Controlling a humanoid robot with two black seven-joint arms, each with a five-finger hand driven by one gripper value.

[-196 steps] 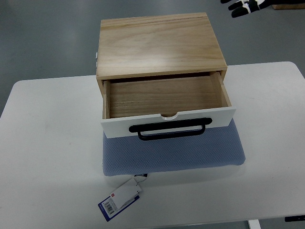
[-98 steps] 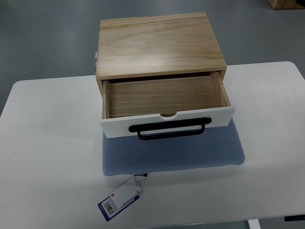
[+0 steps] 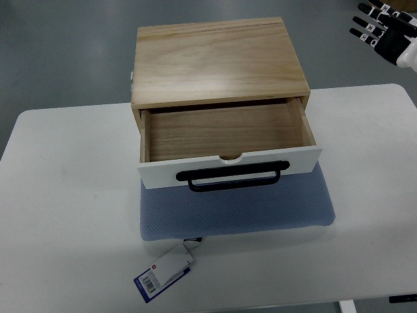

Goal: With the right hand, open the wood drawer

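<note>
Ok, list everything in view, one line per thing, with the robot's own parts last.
Light wooden drawer box: one, pale wood, back centre of the table.
White-fronted wooden drawer: one, pulled open, nothing inside.
Black bar handle: one, on the drawer front.
Blue-grey textured mat: one, under the box, sticking out toward the camera.
White and blue paper tag: one, at the mat's near left corner.
White table: one, under everything.
Right hand: one, black and white, top right corner, fingers spread, clear of the drawer.
</note>
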